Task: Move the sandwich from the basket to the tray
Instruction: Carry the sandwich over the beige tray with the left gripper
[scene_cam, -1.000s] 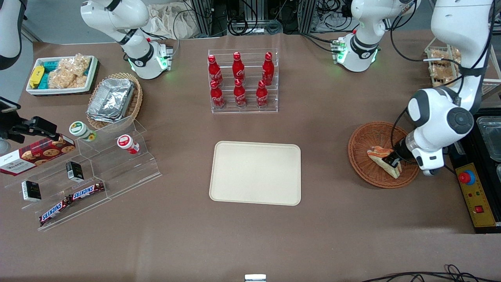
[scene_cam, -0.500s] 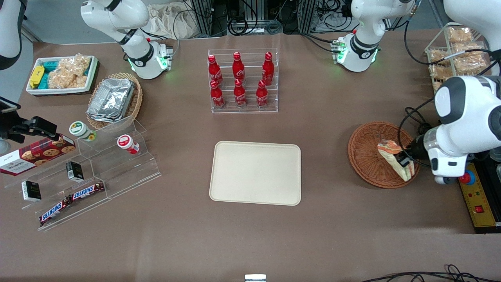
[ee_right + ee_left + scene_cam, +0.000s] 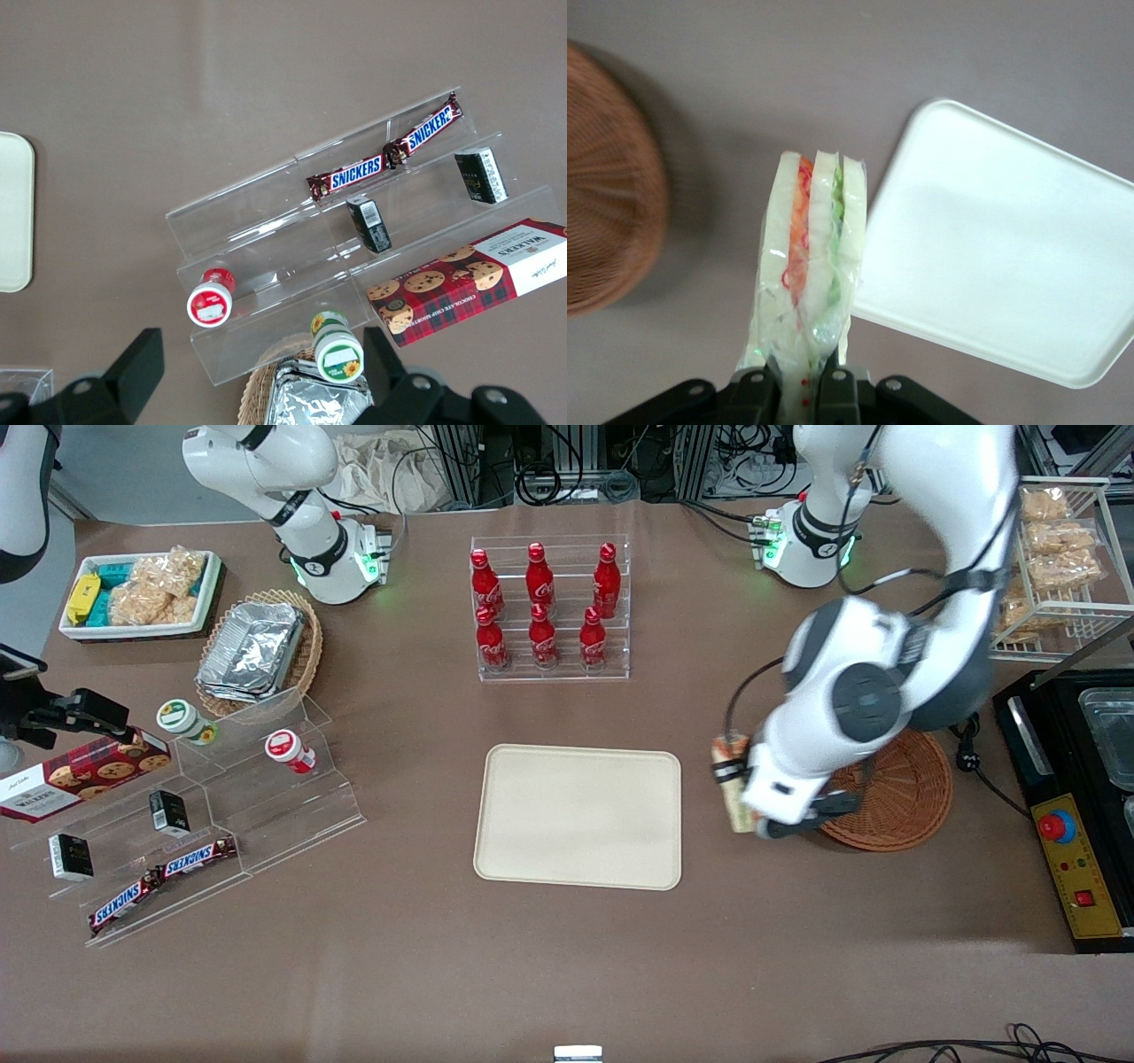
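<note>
1. We see the gripper (image 3: 742, 793) hanging above the bare table (image 3: 567, 974), between the basket (image 3: 895, 797) and the tray (image 3: 578, 816).
2. Its fingers (image 3: 757, 390) are clenched on the sandwich (image 3: 811, 257), pinching the wrapped wedge at one end.
3. From the wrist camera we see the sandwich edge-on: pale bread slices with an orange-red layer and a green layer, the clear wrap around them.
4. In the front view the sandwich (image 3: 730, 779) is clear of the basket and just beside the tray's nearest edge, not over it.
5. The basket holds nothing that we can see; the arm covers part of it.
6. The tray lies flat on the table with nothing on it.
</note>
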Action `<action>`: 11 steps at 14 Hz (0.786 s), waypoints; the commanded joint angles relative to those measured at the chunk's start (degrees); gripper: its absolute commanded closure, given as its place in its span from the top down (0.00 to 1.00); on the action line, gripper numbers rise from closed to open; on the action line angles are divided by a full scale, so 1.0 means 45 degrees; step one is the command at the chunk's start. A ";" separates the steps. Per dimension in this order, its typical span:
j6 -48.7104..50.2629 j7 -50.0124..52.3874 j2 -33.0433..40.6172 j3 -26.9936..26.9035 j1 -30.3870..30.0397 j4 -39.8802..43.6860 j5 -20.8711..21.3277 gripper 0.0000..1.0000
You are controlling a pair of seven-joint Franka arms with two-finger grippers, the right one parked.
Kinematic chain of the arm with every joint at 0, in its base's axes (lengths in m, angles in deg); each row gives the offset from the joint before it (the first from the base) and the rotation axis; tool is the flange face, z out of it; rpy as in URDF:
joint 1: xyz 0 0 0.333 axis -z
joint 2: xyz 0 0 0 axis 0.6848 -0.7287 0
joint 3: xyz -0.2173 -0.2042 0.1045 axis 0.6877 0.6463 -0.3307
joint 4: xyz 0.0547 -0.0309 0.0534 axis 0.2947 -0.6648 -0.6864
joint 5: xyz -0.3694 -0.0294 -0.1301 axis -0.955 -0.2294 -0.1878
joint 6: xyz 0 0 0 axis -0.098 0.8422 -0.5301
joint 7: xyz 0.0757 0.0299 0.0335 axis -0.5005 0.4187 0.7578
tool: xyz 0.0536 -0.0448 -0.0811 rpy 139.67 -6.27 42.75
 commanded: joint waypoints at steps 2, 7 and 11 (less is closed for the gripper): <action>-0.1709 0.0604 -0.2429 -0.0154 0.1340 0.1146 0.0919 0.00; -0.3274 0.0760 -0.3683 -0.0194 0.1909 0.1185 0.1136 0.14; -0.3315 0.0682 -0.3840 -0.0213 0.1909 0.1263 0.1487 1.00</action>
